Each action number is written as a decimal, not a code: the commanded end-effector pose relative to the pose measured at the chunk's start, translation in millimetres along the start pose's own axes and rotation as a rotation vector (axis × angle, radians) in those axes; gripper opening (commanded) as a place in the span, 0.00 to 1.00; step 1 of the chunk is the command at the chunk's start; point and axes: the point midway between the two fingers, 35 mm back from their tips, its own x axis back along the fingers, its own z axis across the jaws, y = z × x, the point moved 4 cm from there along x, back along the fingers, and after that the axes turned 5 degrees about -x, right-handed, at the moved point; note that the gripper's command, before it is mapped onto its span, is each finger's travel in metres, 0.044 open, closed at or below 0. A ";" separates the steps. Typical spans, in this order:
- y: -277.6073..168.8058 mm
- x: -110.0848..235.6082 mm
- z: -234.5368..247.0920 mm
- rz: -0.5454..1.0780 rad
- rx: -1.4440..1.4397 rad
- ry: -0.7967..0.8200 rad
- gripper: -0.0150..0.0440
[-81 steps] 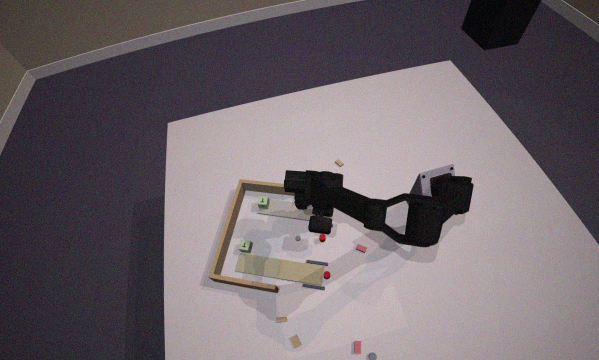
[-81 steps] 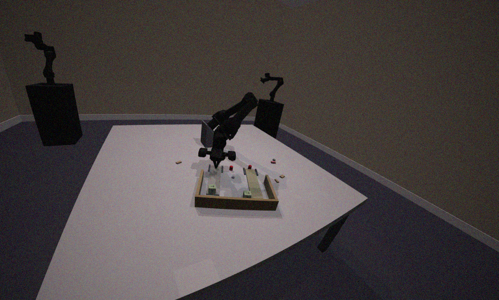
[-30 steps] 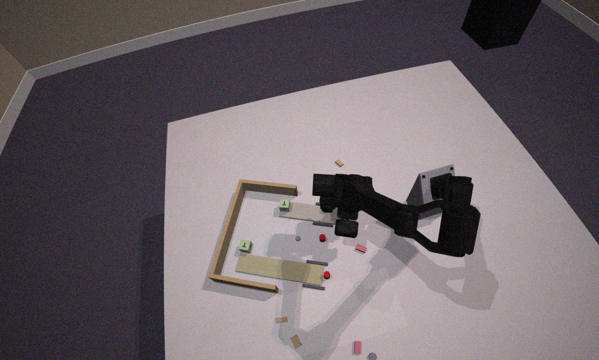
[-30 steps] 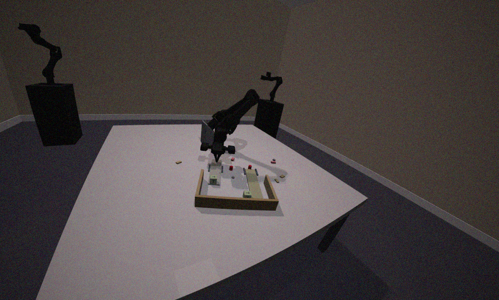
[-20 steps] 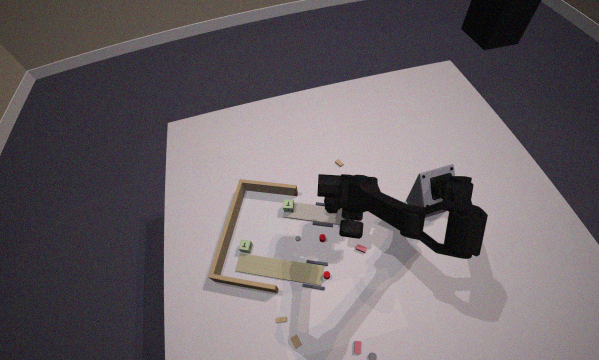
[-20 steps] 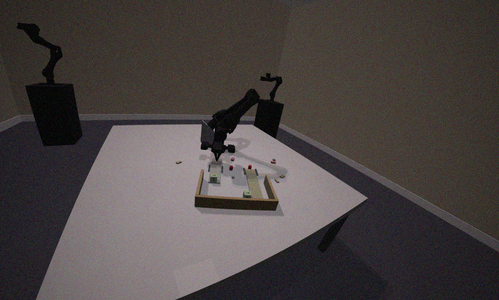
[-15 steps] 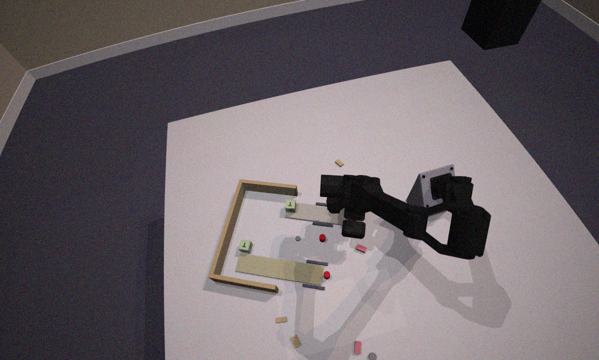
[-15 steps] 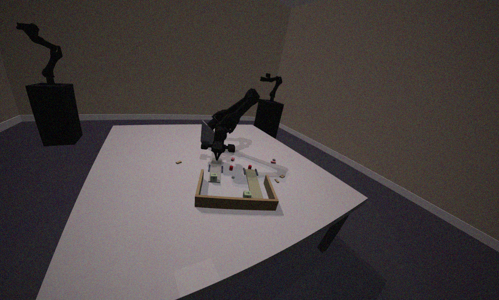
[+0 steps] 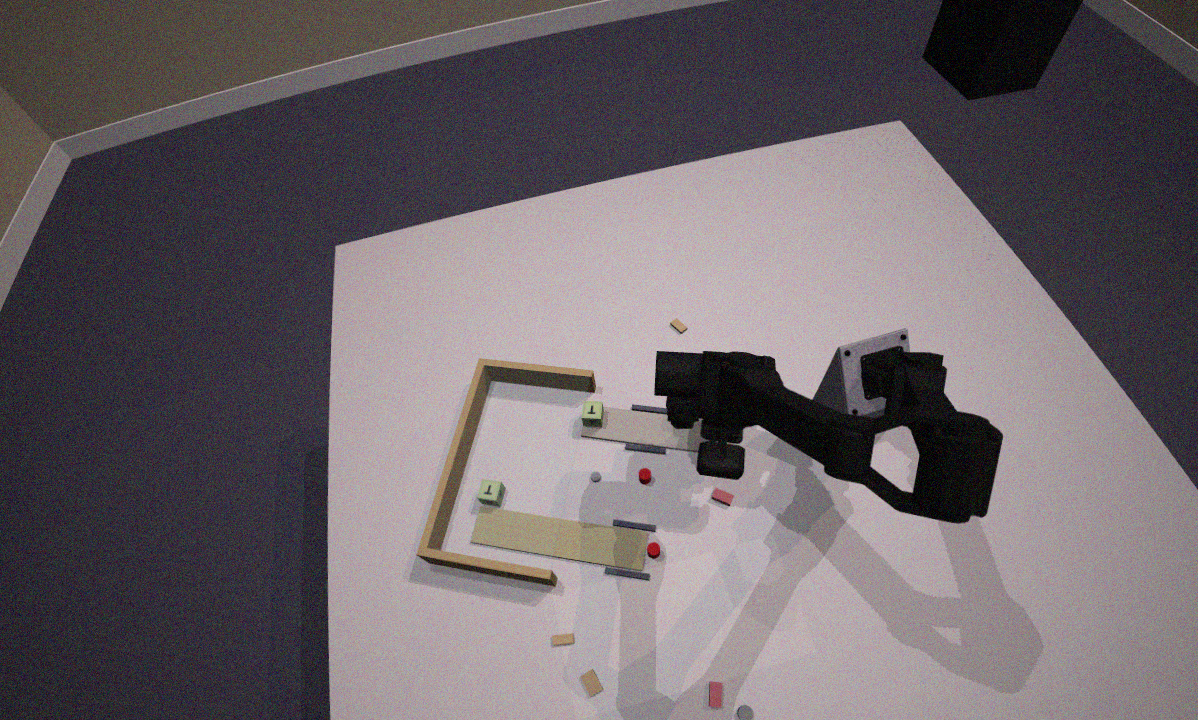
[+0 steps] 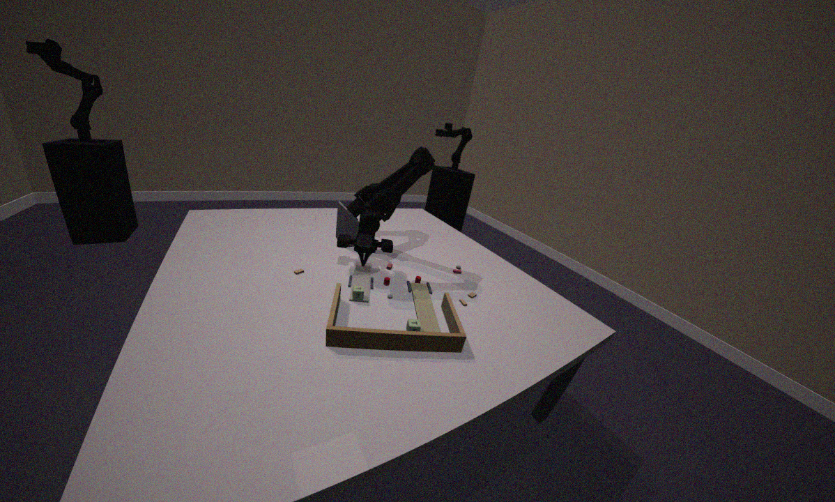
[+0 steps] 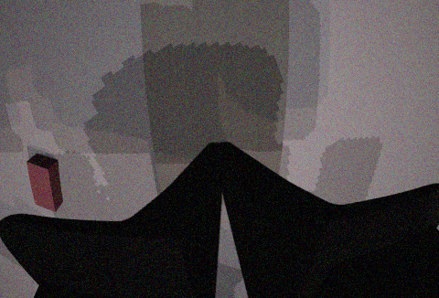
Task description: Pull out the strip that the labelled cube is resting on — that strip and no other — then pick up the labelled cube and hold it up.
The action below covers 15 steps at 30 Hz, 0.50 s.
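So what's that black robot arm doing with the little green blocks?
The gripper is shut, with its tips pressed on the pale strip to drag it out of the wooden frame. A green cube rides on the strip's far end. The second green cube sits beside the other strip, not on it. Nothing is lifted yet.

- One cube point(image 9: 591, 411) sat on the far end of the upper strip point(image 9: 639, 426), inside the frame point(image 9: 460, 456).
- At its seven o'clock, another cube point(image 9: 490, 490) lay beside the lower strip point(image 9: 556, 539).
- The shut pincer point(image 10: 364, 263) stood over the upper strip's three o'clock end.
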 end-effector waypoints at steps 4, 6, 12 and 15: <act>-19.3 -5.0 -2.9 0.033 -0.016 -0.002 0.25; -21.7 -4.9 -3.2 0.033 -0.017 -0.002 0.25; -28.9 -4.7 -3.9 0.033 -0.017 -0.002 0.25; -32.4 -4.6 -4.2 0.034 -0.017 -0.002 0.25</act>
